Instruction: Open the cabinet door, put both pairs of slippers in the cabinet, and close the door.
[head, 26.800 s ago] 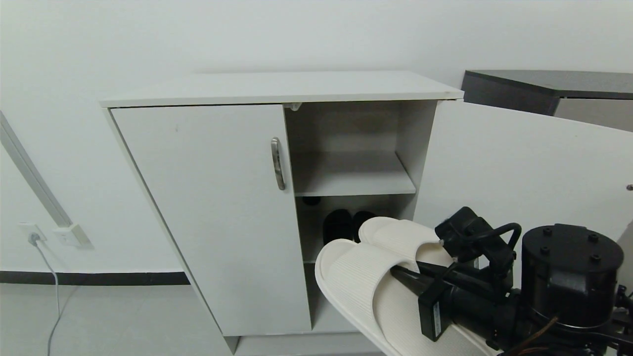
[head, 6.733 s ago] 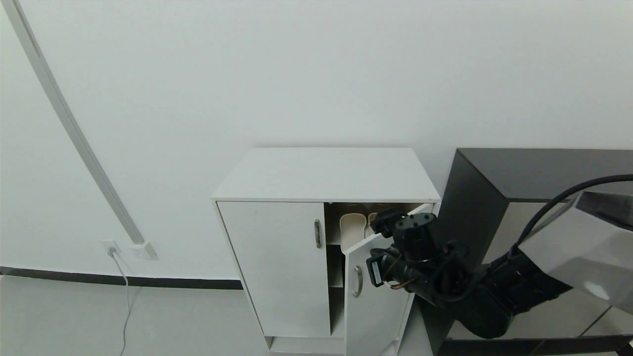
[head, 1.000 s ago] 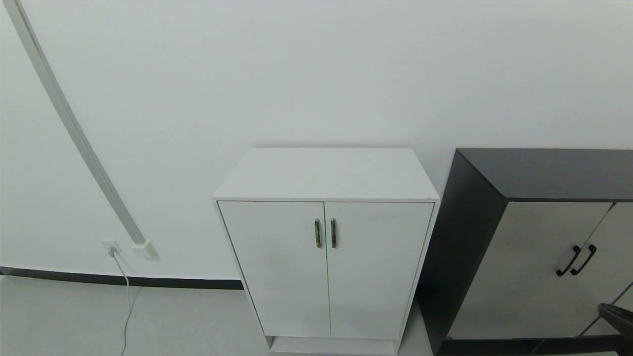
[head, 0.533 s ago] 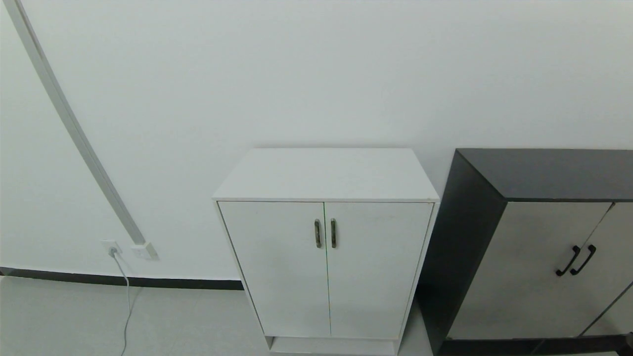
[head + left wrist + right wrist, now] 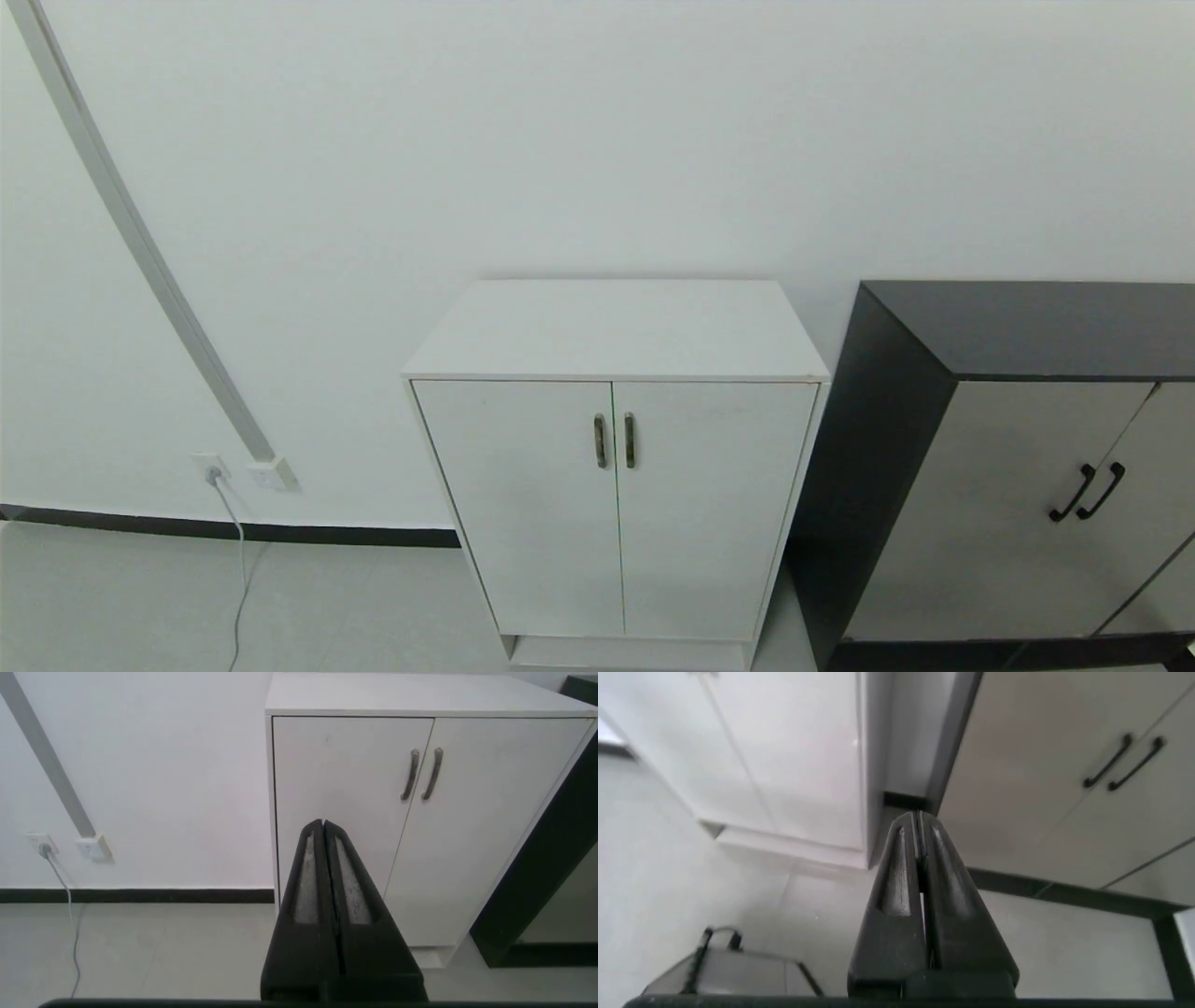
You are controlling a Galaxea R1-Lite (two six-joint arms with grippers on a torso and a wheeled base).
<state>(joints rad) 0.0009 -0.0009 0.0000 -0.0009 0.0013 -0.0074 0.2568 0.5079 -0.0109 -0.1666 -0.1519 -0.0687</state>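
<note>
The white cabinet (image 5: pixel 616 448) stands against the wall with both doors closed, its two metal handles (image 5: pixel 613 441) side by side at the middle. The slippers are hidden behind the doors. In the left wrist view my left gripper (image 5: pixel 323 826) is shut and empty, held well back from the cabinet (image 5: pixel 420 812) and level with its left door. In the right wrist view my right gripper (image 5: pixel 920 819) is shut and empty, well above the floor, in front of the gap between the white cabinet (image 5: pixel 785 747) and the dark cabinet (image 5: pixel 1064 775).
A dark cabinet (image 5: pixel 1008 448) with black handles (image 5: pixel 1088 492) stands right of the white one. A wall socket with a cable (image 5: pixel 219 485) and a slanted wall duct (image 5: pixel 140 243) are at the left. Grey floor (image 5: pixel 233 607) lies open before the cabinet.
A second ago a dark part of my right arm showed at the head view's lower right edge; it has dropped out of sight. The cabinet stays closed.
</note>
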